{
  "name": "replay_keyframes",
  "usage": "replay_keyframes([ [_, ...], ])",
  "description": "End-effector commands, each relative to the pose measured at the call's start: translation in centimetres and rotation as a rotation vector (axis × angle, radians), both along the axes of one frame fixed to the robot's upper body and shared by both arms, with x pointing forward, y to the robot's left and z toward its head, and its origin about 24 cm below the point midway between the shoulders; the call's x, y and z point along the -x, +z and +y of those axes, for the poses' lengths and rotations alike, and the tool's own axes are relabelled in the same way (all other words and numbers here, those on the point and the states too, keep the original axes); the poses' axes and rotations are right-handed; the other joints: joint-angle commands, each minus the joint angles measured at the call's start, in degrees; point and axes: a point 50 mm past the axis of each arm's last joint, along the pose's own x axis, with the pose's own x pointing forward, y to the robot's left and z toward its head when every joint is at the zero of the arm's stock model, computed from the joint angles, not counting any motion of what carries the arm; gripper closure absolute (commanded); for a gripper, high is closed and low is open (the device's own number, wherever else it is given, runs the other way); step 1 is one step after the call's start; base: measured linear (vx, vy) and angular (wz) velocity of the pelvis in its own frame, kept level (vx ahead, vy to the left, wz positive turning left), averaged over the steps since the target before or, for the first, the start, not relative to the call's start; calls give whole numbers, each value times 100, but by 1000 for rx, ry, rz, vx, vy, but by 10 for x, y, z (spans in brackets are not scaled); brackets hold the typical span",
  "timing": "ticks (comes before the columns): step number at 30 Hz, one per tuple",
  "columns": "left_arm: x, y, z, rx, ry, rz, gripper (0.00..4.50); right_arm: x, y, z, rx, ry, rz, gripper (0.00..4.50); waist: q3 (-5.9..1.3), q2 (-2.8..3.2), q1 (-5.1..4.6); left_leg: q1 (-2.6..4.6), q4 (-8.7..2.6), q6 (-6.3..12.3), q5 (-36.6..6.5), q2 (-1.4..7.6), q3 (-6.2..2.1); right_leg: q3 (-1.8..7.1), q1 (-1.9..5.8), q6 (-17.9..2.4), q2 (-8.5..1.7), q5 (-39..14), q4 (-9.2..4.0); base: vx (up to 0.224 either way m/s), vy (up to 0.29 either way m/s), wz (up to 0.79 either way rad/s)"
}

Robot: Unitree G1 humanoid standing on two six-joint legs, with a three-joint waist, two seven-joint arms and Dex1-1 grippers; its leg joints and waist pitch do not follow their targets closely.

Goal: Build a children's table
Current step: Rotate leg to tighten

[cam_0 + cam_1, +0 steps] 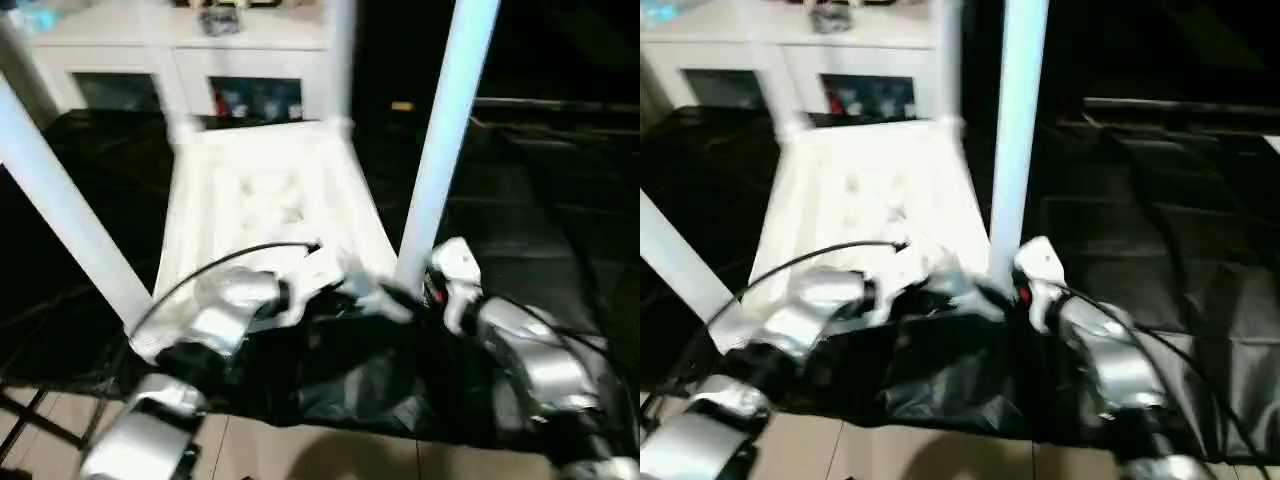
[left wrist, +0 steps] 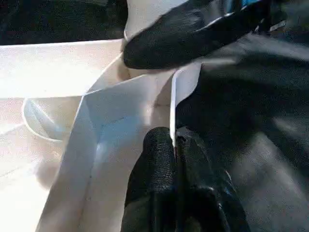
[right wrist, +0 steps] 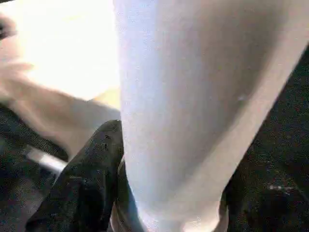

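Two grips: left gripper [image 2: 175, 145] pinched shut on upturned tabletop [image 1: 262, 200] rim at the near corner; right gripper [image 3: 164, 193] clamped round near-right leg [image 1: 440, 150]. Judgement: steady top, press leg straight into socket

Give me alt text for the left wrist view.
The left gripper is shut on the thin white rim of the upturned tabletop, near a corner. Beyond it, a black finger of the right gripper lies against the foot of a white leg.
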Motion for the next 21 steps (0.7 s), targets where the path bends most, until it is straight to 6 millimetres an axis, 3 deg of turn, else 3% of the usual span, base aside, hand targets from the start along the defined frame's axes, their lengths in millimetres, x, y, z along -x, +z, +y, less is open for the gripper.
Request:
replay_keyframes([
  [1,0,19,-36,88,-26,-56,450,-2,-16,30,-12,-51,86,189,-349,-94,26,9,-402,153,-1637,116,-39,184,265,-986,-261,-2024,-506,0,0,0],
  [3,1,19,-40,90,-26,-58,450,-3,-16,35,-2,-61,82,189,-356,-88,-7,-15,-410,139,-1562,115,-46,185,271,-1057,-256,-1851,-470,0,0,0],
  [4,1,19,-42,90,-36,-62,450,-4,-14,40,-5,-45,64,189,-362,-73,-17,11,-391,165,-1587,108,-32,184,270,-1095,-252,-1739,-486,0,0,0],
  [5,1,19,-42,88,-40,-66,450,-5,-13,42,-18,-34,51,133,-366,-77,-18,1,-385,204,-1574,107,-27,188,281,-1132,-255,-1637,-477,0,0,0],
  [9,2,18,-40,89,-63,-65,450,-5,-7,43,-83,4,41,112,-367,-68,-5,1,-383,308,-1549,110,-25,186,297,-1151,-259,-1589,-478,0,0,0],
  [11,3,18,-34,91,-81,-64,450,-4,-5,37,-75,38,31,76,-366,-73,4,-1,-386,322,-1535,116,-25,182,302,-1176,-252,-1557,-469,0,0,0],
  [16,9,19,-17,98,-181,-51,450,8,-2,17,-23,214,39,69,-366,-70,66,2,-376,428,-1462,137,-15,191,313,-1276,-255,-1320,-446,0,0,0],
  [21,12,20,-9,101,-232,-40,450,20,1,5,-7,365,56,69,-353,-62,154,28,-380,406,-1591,159,-9,201,298,-1246,-266,-1545,-466,0,0,0],
])
